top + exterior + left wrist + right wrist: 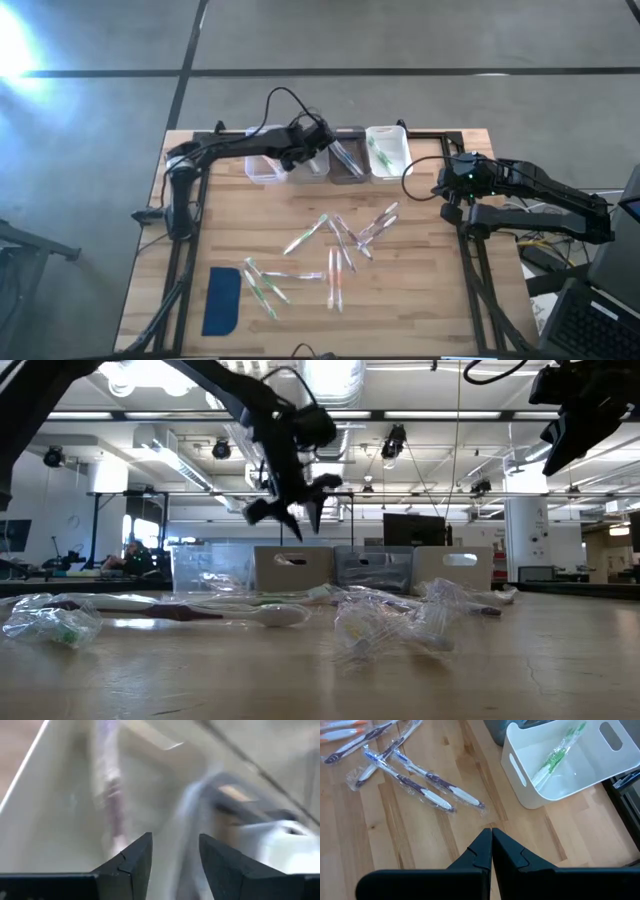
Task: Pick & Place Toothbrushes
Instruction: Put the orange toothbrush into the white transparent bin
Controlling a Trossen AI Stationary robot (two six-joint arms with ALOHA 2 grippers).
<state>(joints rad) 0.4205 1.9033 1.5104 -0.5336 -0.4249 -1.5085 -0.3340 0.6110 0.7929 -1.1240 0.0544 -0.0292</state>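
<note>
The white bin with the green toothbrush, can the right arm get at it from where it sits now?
Probably yes. The right pincer hangs shut just beside the white bin, bare table between them, and the green toothbrush lies uncovered inside. It would have to open first.

Wrapped pale toothbrushes (335, 250) lie scattered flat across the surface's middle and near-left; a green one (554, 756) rests in the white bin.

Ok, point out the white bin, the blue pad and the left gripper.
white bin (517, 770): right wrist view, side wall by the handle slot.
blue pad (222, 300): high view, its middle.
left gripper (318, 150): high view, between the fingertips.
</note>
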